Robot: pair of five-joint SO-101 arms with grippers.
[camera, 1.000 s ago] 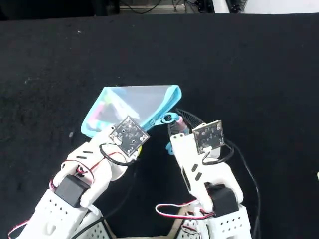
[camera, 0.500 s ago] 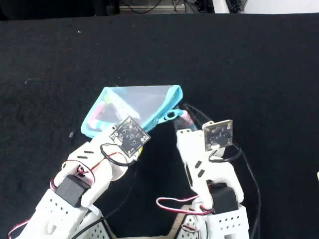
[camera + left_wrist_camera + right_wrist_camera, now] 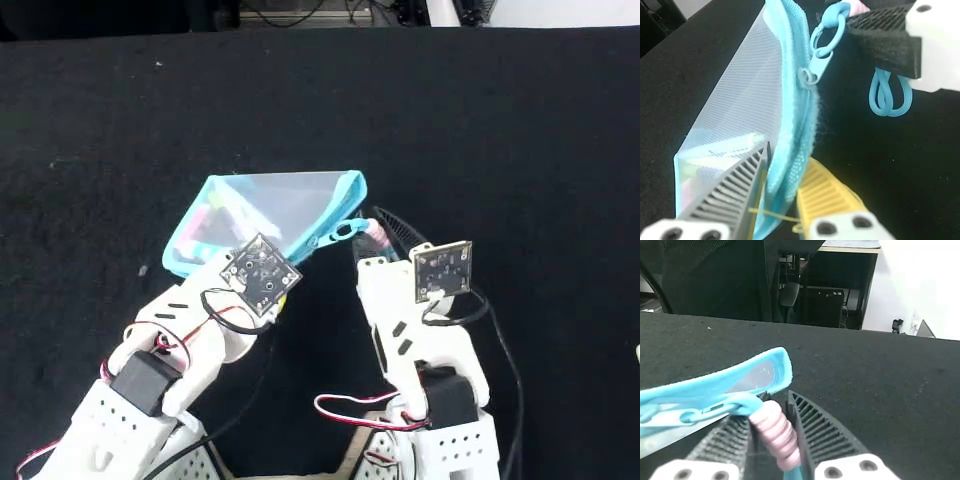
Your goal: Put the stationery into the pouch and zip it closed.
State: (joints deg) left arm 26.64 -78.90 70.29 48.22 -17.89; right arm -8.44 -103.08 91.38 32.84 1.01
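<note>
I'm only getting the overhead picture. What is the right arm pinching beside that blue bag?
Observer: Its wrist camera shows the right gripper shut on a pink ribbed charm, which joins the blue clip on the zipper.
Operator: And the other arm, under its little circuit board?
Observer: The left gripper clamps the pouch at its zipper edge, with the grey finger on the mesh side and the yellow finger on the other.
Operator: Is anything dangling?
Observer: Yes, a blue cord loop hangs beside the right gripper.
</note>
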